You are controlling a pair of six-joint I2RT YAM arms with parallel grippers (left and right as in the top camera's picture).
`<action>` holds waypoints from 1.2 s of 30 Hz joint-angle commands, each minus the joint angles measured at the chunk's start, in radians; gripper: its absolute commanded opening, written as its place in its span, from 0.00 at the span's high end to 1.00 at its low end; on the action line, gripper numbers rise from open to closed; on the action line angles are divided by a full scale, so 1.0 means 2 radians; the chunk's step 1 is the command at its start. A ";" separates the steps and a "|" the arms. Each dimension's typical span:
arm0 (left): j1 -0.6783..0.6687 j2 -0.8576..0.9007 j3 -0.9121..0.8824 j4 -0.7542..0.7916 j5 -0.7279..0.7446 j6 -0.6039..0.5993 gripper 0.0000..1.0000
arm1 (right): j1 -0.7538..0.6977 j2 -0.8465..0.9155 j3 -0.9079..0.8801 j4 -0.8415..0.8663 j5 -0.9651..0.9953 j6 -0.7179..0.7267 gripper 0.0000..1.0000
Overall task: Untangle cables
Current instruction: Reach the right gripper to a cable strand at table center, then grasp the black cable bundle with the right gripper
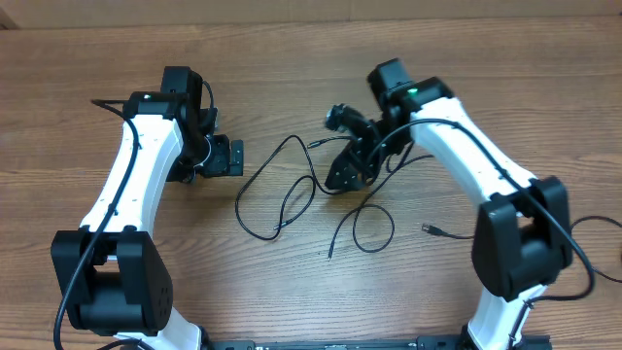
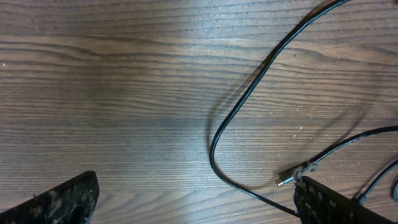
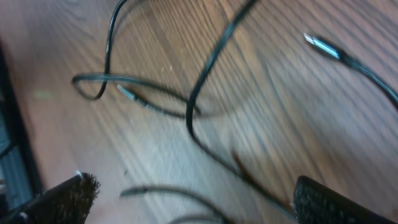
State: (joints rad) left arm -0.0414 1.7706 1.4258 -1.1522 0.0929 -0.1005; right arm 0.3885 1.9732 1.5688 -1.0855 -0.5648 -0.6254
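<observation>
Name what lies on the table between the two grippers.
Loose loops of the cables lie there, between the left gripper and the right gripper; the overhead view shows it.

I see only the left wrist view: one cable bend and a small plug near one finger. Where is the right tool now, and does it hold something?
Observer: The right tool is open over the right side of the cables, holding nothing.
Operator: Is there a tight knot?
Observer: Overhead shows none; they only cross one another loosely.
Operator: Is any other plug free?
Observer: Yes, one plug lies alone, to the right of the rest.
</observation>
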 commanded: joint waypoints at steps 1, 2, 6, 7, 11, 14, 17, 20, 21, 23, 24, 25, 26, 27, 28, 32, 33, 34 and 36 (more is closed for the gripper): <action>0.001 -0.004 0.005 0.001 0.005 0.008 0.00 | 0.022 0.033 0.002 0.030 -0.002 -0.006 0.00; 0.001 -0.004 0.005 0.001 0.005 0.008 0.00 | 0.027 0.041 0.002 0.037 -0.002 -0.006 0.00; 0.001 -0.004 0.005 0.001 0.005 0.008 0.00 | 0.048 0.065 0.002 0.059 -0.002 -0.006 0.00; 0.001 -0.004 0.005 0.001 0.005 0.008 0.00 | 0.054 0.068 0.002 0.063 -0.002 -0.006 0.00; 0.001 -0.004 0.005 0.001 0.005 0.008 0.00 | 0.079 0.080 0.002 0.087 -0.002 -0.006 0.09; 0.001 -0.004 0.005 0.001 0.005 0.008 0.00 | 0.092 0.086 0.002 0.105 0.000 -0.006 0.69; 0.001 -0.004 0.005 0.001 0.005 0.008 0.01 | 0.097 0.087 0.002 0.112 0.013 0.006 0.96; 0.001 -0.004 0.005 0.001 0.005 0.008 0.00 | 0.097 0.087 0.002 0.110 0.037 0.028 0.96; 0.001 -0.004 0.005 0.001 0.005 0.008 0.00 | 0.097 0.087 0.002 0.107 0.076 0.048 0.96; 0.001 -0.004 0.005 0.001 0.005 0.008 0.00 | 0.097 0.086 0.002 0.097 0.122 0.078 0.96; 0.001 -0.004 0.005 0.001 0.005 0.008 0.00 | 0.096 0.083 0.002 0.083 0.145 0.090 0.96; 0.001 -0.004 0.005 0.001 0.005 0.008 0.01 | 0.095 0.080 0.002 0.072 0.152 0.092 0.96; 0.001 -0.004 0.005 0.001 0.005 0.008 0.00 | 0.093 0.076 0.002 0.056 0.158 0.092 0.96; 0.001 -0.004 0.005 0.001 0.005 0.008 0.00 | 0.092 0.072 0.002 0.045 0.163 0.092 0.96; 0.001 -0.004 0.005 0.001 0.005 0.008 0.00 | 0.088 0.062 0.002 0.027 0.170 0.092 0.96; 0.001 -0.004 0.005 0.001 0.005 0.008 0.00 | 0.076 0.019 0.002 0.008 0.197 0.109 0.96; 0.001 -0.004 0.005 0.001 0.005 0.008 0.00 | 0.073 0.006 0.002 0.009 0.211 0.120 0.96; 0.001 -0.004 0.005 0.001 0.005 0.008 0.00 | 0.071 -0.007 0.002 0.011 0.225 0.130 0.96; 0.001 -0.004 0.005 0.001 0.005 0.008 0.00 | 0.065 -0.037 0.002 0.015 0.261 0.156 0.96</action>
State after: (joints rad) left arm -0.0414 1.7706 1.4258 -1.1522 0.0929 -0.1005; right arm 0.5407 2.0533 1.5677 -1.0672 -0.1795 -0.4118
